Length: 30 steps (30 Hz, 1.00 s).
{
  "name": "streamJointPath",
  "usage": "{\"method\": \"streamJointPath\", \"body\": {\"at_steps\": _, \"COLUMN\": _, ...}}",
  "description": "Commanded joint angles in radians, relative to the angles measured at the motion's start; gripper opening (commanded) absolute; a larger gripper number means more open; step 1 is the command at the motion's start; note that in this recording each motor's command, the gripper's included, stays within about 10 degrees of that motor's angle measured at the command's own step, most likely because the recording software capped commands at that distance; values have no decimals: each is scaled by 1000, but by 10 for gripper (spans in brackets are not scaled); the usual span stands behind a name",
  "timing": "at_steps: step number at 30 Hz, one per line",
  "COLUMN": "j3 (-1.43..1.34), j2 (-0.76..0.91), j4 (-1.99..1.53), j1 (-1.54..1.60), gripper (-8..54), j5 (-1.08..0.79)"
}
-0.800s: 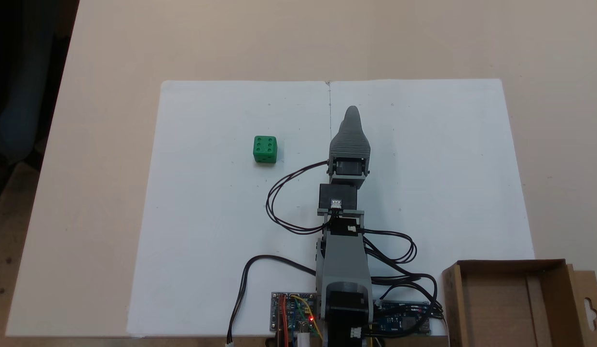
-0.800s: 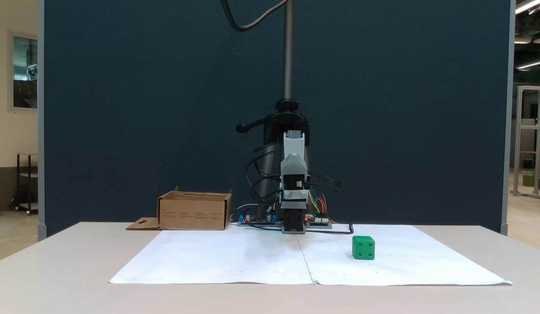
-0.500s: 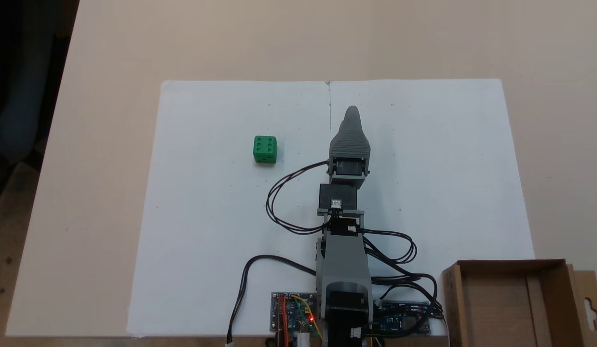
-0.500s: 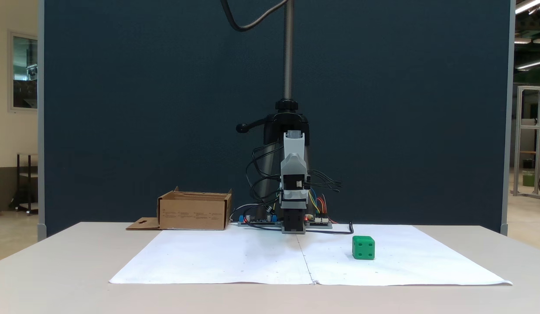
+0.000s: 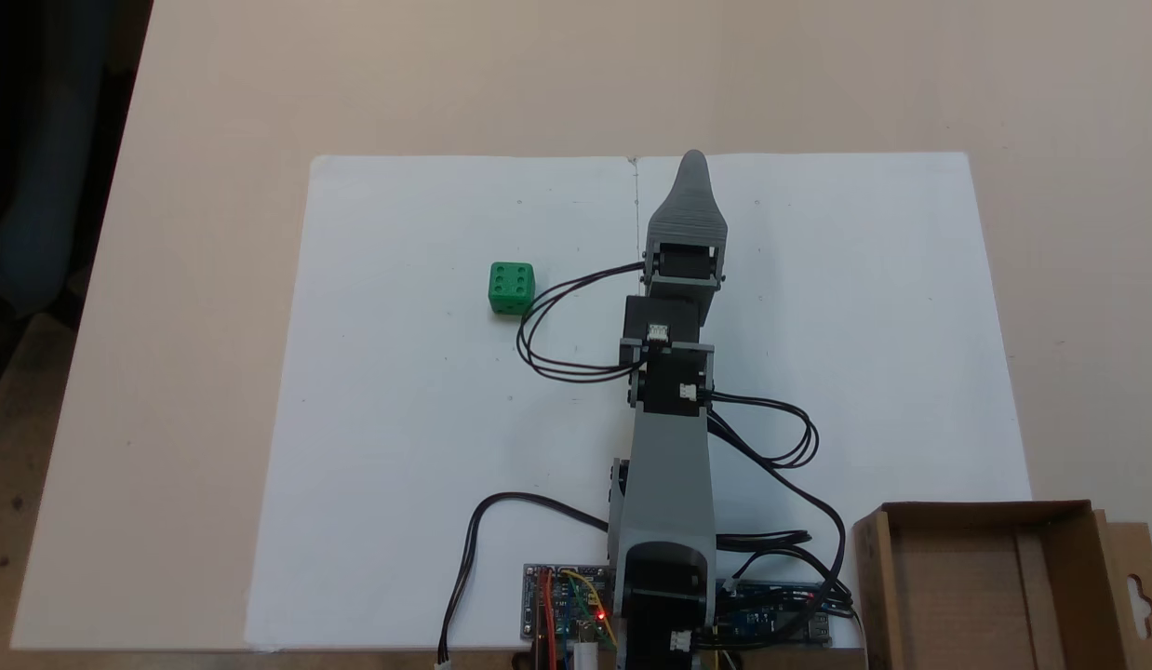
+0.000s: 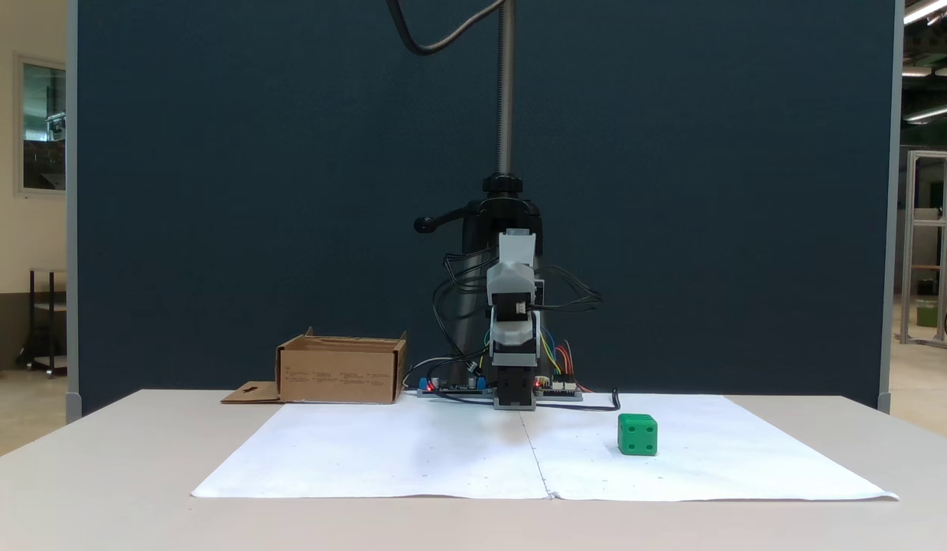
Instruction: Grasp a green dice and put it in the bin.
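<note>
The green dice (image 5: 512, 288) sits on the white paper, six pips up, left of the arm in a fixed view from above; it lies right of the arm in the front fixed view (image 6: 637, 435). My grey gripper (image 5: 694, 160) points away from the base, near the paper's far edge, well to the right of the dice and apart from it. Only one tapered tip shows, so its jaws cannot be read. Nothing is seen in it. The bin (image 5: 985, 510), a brown cardboard box, stands beside the arm's base and appears low at the left in the front view (image 6: 340, 375).
White paper sheets (image 5: 399, 419) cover the middle of the beige table (image 5: 213, 112). Black cables (image 5: 567, 354) loop out on both sides of the arm. Circuit boards (image 5: 567, 614) lie at the base. A dark blue panel (image 6: 252, 191) and a stand pole (image 6: 506, 92) rise behind.
The arm has stretched forward from its base, carrying the gripper tip toward the paper's far edge and lifting the wrist a little. The dice and bin stayed put.
</note>
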State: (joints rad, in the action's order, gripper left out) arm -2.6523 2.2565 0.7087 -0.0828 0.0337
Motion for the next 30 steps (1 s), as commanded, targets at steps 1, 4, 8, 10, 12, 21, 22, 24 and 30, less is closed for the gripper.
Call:
{"method": "streamJointPath", "body": {"at_steps": 1, "j3": 89, "j2": 77, "j4": -161, "j1": -15, "gripper": 432, "j5": -74}}
{"method": "streamJointPath", "body": {"at_steps": 4, "j3": 176, "j2": 80, "j4": -362, "j1": -12, "gripper": 431, "j5": -38}}
{"method": "streamJointPath", "body": {"at_steps": 8, "j3": 307, "j2": 75, "j4": -632, "j1": 3, "gripper": 431, "j5": 9}}
{"method": "streamJointPath", "body": {"at_steps": 10, "j3": 377, "j2": 64, "j4": -759, "j1": 37, "gripper": 431, "j5": 38}}
{"method": "streamJointPath", "body": {"at_steps": 12, "j3": 459, "j2": 25, "j4": -882, "j1": 69, "gripper": 432, "j5": 71}}
{"method": "streamJointPath", "body": {"at_steps": 21, "j3": 764, "j2": -218, "j4": -1366, "j1": 267, "gripper": 432, "j5": 276}}
{"method": "streamJointPath", "body": {"at_steps": 22, "j3": 810, "j2": -270, "j4": -1417, "j1": 279, "gripper": 432, "j5": 295}}
{"method": "streamJointPath", "body": {"at_steps": 24, "j3": 904, "j2": -360, "j4": -1518, "j1": 301, "gripper": 432, "j5": 334}}
{"method": "streamJointPath", "body": {"at_steps": 30, "j3": 1037, "j2": -514, "j4": -1833, "j1": 403, "gripper": 433, "j5": 471}}
